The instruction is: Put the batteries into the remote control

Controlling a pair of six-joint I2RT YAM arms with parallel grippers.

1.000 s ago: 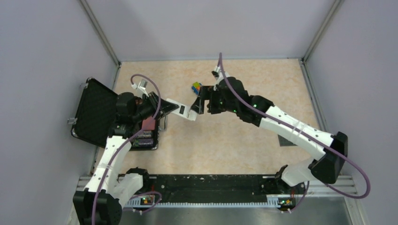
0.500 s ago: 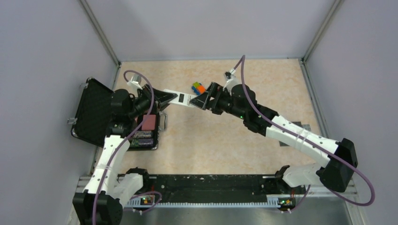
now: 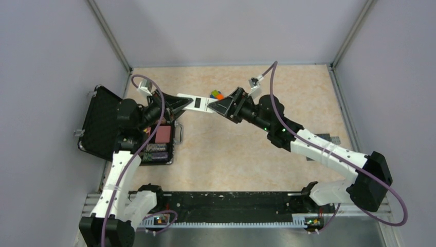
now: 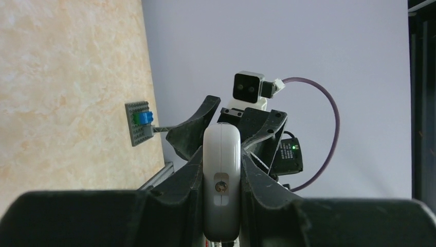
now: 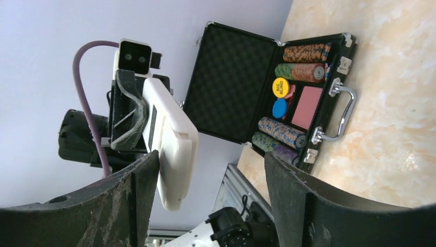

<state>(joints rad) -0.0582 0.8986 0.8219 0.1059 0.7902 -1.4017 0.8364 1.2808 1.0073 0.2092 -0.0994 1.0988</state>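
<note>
Compared with a second earlier, both arms had reached farther from their bases toward the back of the table (image 3: 231, 154). The right arm was stretched out longer, its elbow lower over the surface. The remote control (image 3: 194, 102) was off the table between the two arms. It had travelled away from the near edge and now lay almost level, its far end up beside the toy car (image 3: 216, 94), which it partly hid.

The left end effector (image 4: 222, 159) was clenched on one end of the remote, a finger pressed against each flat face of the white body. The right end effector (image 5: 208, 164) was released, its jaws spread wide. The free end of the remote sat just inside one finger and well apart from the other. Half a second before, that end effector had met the remote lower and nearer.

Little writing could be read. In the open black case (image 5: 231, 92) by the left arm, a yellow chip (image 5: 280, 87) carried the words "BIG BLIND", among rows of striped chips. The remote bore a dark rectangular patch with no legible print. Far off on the table, a blue brick on a grey baseplate (image 4: 140, 122) showed no lettering.
</note>
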